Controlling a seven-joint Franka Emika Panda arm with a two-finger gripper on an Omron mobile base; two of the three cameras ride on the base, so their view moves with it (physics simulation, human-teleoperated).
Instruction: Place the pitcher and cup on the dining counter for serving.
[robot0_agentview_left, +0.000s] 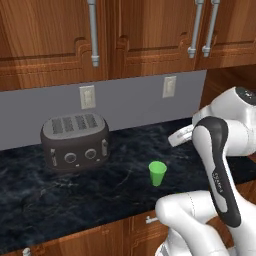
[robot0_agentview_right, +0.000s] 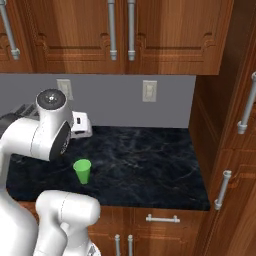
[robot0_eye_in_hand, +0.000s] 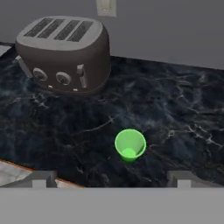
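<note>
You are at the reach for the small bright green tapered cup (robot0_eye_in_hand: 130, 145), which stands upright and alone on the black marbled stone surface (robot0_eye_in_hand: 175, 109), toward its front edge and well apart from the dark four-slot toaster (robot0_eye_in_hand: 64, 54) that sits back near the grey wall. To do this step well, bring the pincer (robot0_eye_in_hand: 111, 177) down over the cup with its two fingers straddling the rim, one on each side, and keep the hand level so the tumbler is not tipped; since it tapers toward the base, you would probably do best to close on the upper part of the wall, where it is widest. The pincer stands wide apart and holds nothing: in the hand view its two fingertips (robot0_eye_in_hand: 41, 178) rise at the bottom with plenty of room between them. The cup lies ahead of and below the pincer, a little right of the midline between the fingertips and clear of both, so shift slightly that way as you descend
</note>
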